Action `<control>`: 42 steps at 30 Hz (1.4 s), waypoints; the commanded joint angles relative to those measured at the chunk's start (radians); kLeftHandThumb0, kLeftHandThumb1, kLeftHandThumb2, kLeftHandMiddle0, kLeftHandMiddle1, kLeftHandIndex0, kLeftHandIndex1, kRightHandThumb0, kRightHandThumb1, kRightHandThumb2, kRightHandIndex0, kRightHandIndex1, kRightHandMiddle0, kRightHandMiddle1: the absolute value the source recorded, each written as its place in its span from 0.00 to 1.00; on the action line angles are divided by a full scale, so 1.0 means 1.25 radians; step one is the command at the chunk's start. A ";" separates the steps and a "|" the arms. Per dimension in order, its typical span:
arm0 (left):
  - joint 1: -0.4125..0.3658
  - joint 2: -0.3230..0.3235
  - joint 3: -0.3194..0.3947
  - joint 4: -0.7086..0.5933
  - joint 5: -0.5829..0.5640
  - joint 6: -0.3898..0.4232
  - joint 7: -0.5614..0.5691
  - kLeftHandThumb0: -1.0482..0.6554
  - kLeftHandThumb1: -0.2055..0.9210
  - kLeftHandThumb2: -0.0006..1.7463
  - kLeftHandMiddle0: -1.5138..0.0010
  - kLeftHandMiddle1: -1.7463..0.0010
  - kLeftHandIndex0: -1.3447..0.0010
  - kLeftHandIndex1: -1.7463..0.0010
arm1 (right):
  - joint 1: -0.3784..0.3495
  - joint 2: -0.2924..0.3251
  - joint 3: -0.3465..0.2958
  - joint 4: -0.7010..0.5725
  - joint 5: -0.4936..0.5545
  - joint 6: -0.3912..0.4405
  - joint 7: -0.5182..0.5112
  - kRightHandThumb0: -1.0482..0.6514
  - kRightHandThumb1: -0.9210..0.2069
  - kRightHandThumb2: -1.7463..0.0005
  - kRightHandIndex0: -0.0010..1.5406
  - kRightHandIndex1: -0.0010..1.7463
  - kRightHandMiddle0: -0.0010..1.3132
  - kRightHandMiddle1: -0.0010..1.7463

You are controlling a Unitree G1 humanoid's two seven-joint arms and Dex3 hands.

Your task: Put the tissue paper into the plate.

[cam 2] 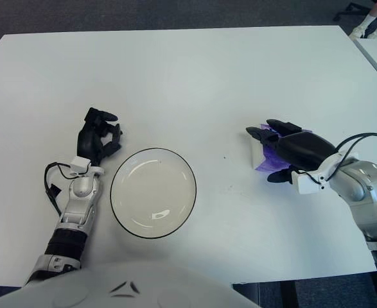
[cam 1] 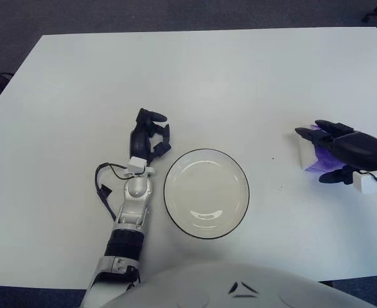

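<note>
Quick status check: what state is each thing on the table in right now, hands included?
Plate: empty, upright on the table.
Tissue pack: on the table right of the plate, mostly covered by the right robot hand, not in the plate.
Right robot hand: over the tissue pack, fingers spread around it; a closed grasp is not visible.
Left robot hand: fingers curled, holding nothing, left of the plate.

1. Left eye view: from my head, looking forward and steeply down on the white table [cam 1: 194,77].
2. Right eye view: same aim, set slightly rightward.
3. Shared: table, plate [cam 2: 153,192], both my hands.
</note>
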 commanded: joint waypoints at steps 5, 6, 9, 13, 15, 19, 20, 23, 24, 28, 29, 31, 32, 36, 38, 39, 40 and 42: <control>0.114 0.018 0.013 0.067 -0.003 0.031 -0.020 0.39 0.78 0.50 0.65 0.00 0.74 0.00 | 0.003 -0.001 0.023 0.015 0.023 -0.023 -0.008 0.00 0.11 0.87 0.00 0.00 0.00 0.00; 0.115 0.018 0.014 0.067 -0.004 0.030 -0.021 0.39 0.78 0.50 0.65 0.00 0.74 0.00 | 0.003 -0.001 0.024 0.015 0.025 -0.023 -0.008 0.00 0.11 0.87 0.00 0.00 0.00 0.00; 0.117 0.020 0.018 0.068 -0.008 0.030 -0.025 0.39 0.78 0.50 0.65 0.00 0.74 0.00 | 0.004 0.000 0.029 0.016 0.030 -0.025 -0.010 0.00 0.11 0.87 0.00 0.00 0.00 0.00; 0.120 0.023 0.021 0.070 -0.011 0.024 -0.027 0.39 0.77 0.51 0.64 0.00 0.74 0.00 | 0.007 -0.002 0.035 0.017 0.042 -0.027 -0.003 0.00 0.12 0.87 0.00 0.00 0.00 0.00; 0.121 0.024 0.022 0.070 -0.012 0.022 -0.029 0.39 0.76 0.51 0.64 0.00 0.74 0.00 | 0.008 -0.004 0.037 0.015 0.047 -0.024 0.002 0.00 0.12 0.87 0.00 0.00 0.00 0.00; 0.123 0.025 0.023 0.069 -0.013 0.021 -0.028 0.39 0.76 0.52 0.63 0.00 0.73 0.00 | 0.010 -0.010 0.042 0.013 0.057 -0.017 0.016 0.00 0.14 0.88 0.00 0.00 0.00 0.00; 0.124 0.026 0.024 0.070 -0.013 0.019 -0.028 0.39 0.76 0.52 0.63 0.00 0.73 0.00 | 0.010 -0.012 0.043 0.012 0.060 -0.014 0.021 0.00 0.14 0.88 0.00 0.00 0.00 0.00; 0.126 0.026 0.025 0.070 -0.009 0.016 -0.023 0.39 0.76 0.52 0.63 0.00 0.73 0.00 | 0.013 -0.015 0.045 0.013 0.069 -0.006 0.033 0.00 0.14 0.87 0.00 0.00 0.00 0.00; 0.126 0.026 0.024 0.070 -0.008 0.016 -0.021 0.39 0.76 0.52 0.63 0.00 0.73 0.00 | 0.014 -0.015 0.045 0.014 0.071 -0.004 0.035 0.00 0.14 0.87 0.00 0.00 0.00 0.00; 0.132 0.026 0.026 0.070 -0.007 0.010 -0.018 0.39 0.75 0.52 0.64 0.00 0.73 0.00 | 0.020 -0.012 0.041 0.007 0.075 0.020 0.043 0.00 0.15 0.87 0.00 0.00 0.00 0.00; 0.132 0.026 0.027 0.070 -0.006 0.009 -0.016 0.39 0.75 0.52 0.64 0.00 0.73 0.00 | 0.023 -0.010 0.039 0.004 0.074 0.032 0.047 0.00 0.15 0.87 0.00 0.00 0.00 0.00; 0.134 0.025 0.028 0.070 -0.005 0.007 -0.014 0.39 0.75 0.52 0.64 0.00 0.73 0.00 | 0.027 -0.008 0.037 -0.004 0.071 0.053 0.050 0.00 0.16 0.87 0.00 0.00 0.00 0.00; 0.134 0.024 0.028 0.070 -0.005 0.007 -0.012 0.39 0.75 0.52 0.64 0.00 0.73 0.00 | 0.030 -0.007 0.035 -0.009 0.068 0.065 0.052 0.00 0.16 0.87 0.00 0.00 0.00 0.00; 0.138 0.021 0.030 0.066 -0.003 0.009 -0.008 0.39 0.75 0.52 0.65 0.00 0.73 0.00 | 0.041 -0.007 0.030 -0.022 0.063 0.096 0.055 0.02 0.18 0.84 0.00 0.00 0.00 0.00; 0.139 0.021 0.032 0.066 -0.002 0.009 -0.006 0.39 0.75 0.52 0.65 0.00 0.73 0.00 | 0.045 -0.003 0.031 -0.023 0.060 0.113 0.053 0.04 0.24 0.77 0.00 0.00 0.00 0.00; 0.140 0.021 0.032 0.067 -0.002 0.009 -0.005 0.39 0.75 0.52 0.65 0.00 0.73 0.00 | 0.046 -0.001 0.032 -0.023 0.058 0.121 0.052 0.05 0.29 0.71 0.00 0.00 0.00 0.00; 0.140 0.020 0.033 0.068 -0.003 0.008 -0.005 0.39 0.75 0.52 0.65 0.00 0.73 0.00 | 0.043 0.009 0.043 0.002 0.049 0.122 0.035 0.06 0.31 0.69 0.00 0.00 0.00 0.00; 0.140 0.021 0.034 0.070 -0.004 0.006 -0.004 0.39 0.75 0.52 0.65 0.00 0.73 0.00 | 0.036 0.023 0.059 0.047 0.036 0.121 0.007 0.09 0.39 0.59 0.00 0.00 0.00 0.00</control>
